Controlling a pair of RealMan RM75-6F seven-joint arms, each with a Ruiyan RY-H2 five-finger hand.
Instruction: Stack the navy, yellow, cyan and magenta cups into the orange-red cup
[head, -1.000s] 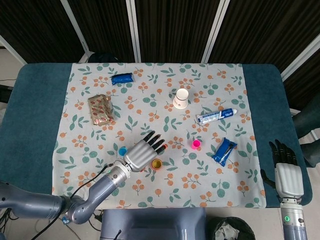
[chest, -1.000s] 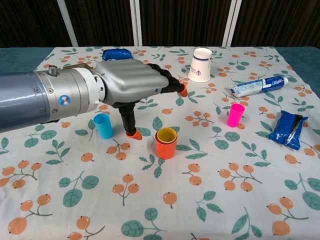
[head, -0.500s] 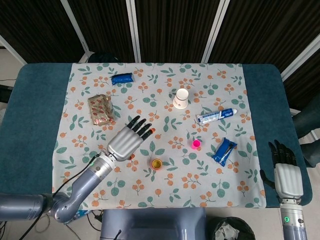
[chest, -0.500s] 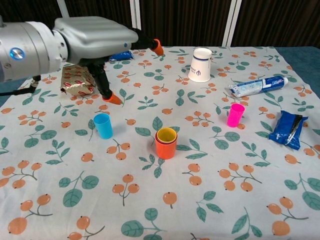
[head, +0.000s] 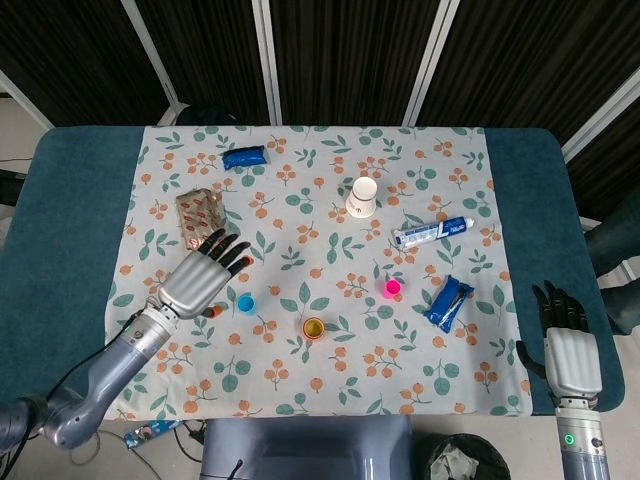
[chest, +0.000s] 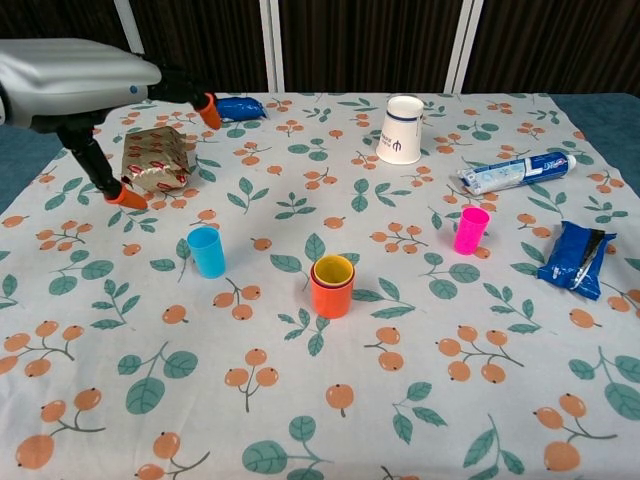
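The orange-red cup (chest: 331, 294) (head: 314, 328) stands upright mid-table with the yellow cup (chest: 333, 270) nested inside it. I see no navy cup by itself. The cyan cup (chest: 207, 251) (head: 245, 302) stands alone to its left. The magenta cup (chest: 470, 229) (head: 392, 289) stands to the right. My left hand (head: 197, 277) (chest: 85, 85) hovers open and empty above the table, left of the cyan cup, fingers spread. My right hand (head: 572, 355) hangs open over the table's right end, holding nothing.
A wrapped brown packet (chest: 157, 159) lies by the left hand. A white paper cup (chest: 402, 129) stands upside down at the back. A toothpaste tube (chest: 514, 171) and a blue snack bag (chest: 577, 257) lie on the right, a blue packet (chest: 238, 107) at the back left.
My left hand has drawn back from over the orange-red cup, moving left and rising, and now hovers left of the cyan cup. The right hand stayed put.
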